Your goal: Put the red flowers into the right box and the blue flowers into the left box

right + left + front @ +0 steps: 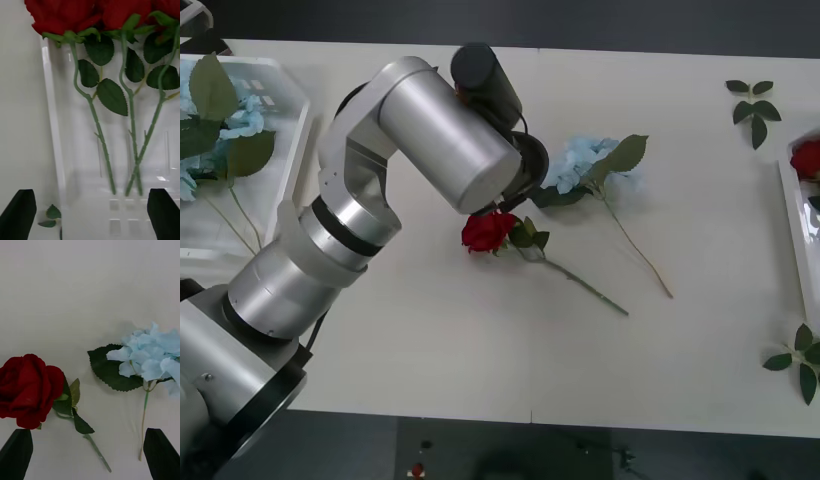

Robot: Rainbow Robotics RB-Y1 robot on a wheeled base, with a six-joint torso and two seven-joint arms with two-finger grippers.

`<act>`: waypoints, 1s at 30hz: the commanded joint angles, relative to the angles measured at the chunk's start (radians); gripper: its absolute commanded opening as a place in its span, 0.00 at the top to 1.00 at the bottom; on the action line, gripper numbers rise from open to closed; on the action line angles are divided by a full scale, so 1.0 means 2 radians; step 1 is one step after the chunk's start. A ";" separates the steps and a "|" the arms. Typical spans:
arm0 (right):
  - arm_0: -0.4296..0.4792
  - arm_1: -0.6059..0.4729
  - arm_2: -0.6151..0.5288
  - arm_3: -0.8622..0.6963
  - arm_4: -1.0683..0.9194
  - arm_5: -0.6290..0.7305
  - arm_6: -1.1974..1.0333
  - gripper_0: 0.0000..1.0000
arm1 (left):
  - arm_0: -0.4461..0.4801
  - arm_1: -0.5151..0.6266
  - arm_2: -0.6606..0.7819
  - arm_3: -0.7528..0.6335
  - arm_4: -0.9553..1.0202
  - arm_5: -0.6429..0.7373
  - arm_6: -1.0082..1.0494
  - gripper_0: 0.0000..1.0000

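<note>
Two flowers lie loose near the middle of the white table (430, 340): a red rose (487, 231) and, just beside it, a pale-blue flower (578, 163) with broad green leaves. Both look very light and soft, so I judge the heads would crush or shed shape under a pinch, while the thin green stems are stiffer and give a surer hold (though narrow and likely to roll or slip between smooth black fingers). The best place on the blue one seems to be the stem just below its head, clear of the big leaf.

The left gripper (88, 453) hovers above the two flowers with its fingers spread wide and holding nothing; the rose sits by one finger, the blue stem by the other. The right gripper (90, 213) is also spread and empty, poised over the right box (52, 123), where three roses lie side by side with two of their stems crossing near the ends. The left box (290, 150) at the table's left end already holds blue flowers.

The table is flat, matt and plain, giving little for a stem to catch on. Stray leaf sprigs (752, 105) rest near the far right corner and the near right edge. Beyond the table the room is dark.
</note>
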 commanded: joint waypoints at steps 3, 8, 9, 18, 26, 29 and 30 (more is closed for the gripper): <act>-0.039 0.044 -0.005 -0.047 -0.018 -0.009 0.015 0.00 | 0.025 -0.014 -0.039 -0.020 -0.055 0.004 0.041 0.14; -0.070 0.111 -0.004 -0.087 0.040 -0.028 0.063 0.00 | 0.044 -0.020 -0.059 -0.020 -0.087 0.002 0.047 0.15; -0.074 0.119 -0.004 -0.089 0.045 -0.028 0.068 0.00 | 0.047 -0.021 -0.059 -0.019 -0.089 0.001 0.046 0.14; -0.144 0.239 0.030 -0.112 0.149 -0.024 0.147 0.00 | 0.074 -0.038 -0.059 0.019 -0.109 -0.052 0.040 0.14; -0.220 0.314 0.116 -0.058 0.187 -0.044 0.147 0.00 | 0.078 -0.056 -0.076 0.091 -0.144 -0.121 0.032 0.14; -0.244 0.337 0.146 -0.026 0.188 -0.061 0.147 0.00 | 0.078 -0.056 -0.086 0.104 -0.144 -0.137 0.029 0.14; -0.254 0.347 0.157 -0.009 0.187 -0.070 0.147 0.00 | 0.078 -0.056 -0.094 0.110 -0.144 -0.143 0.028 0.14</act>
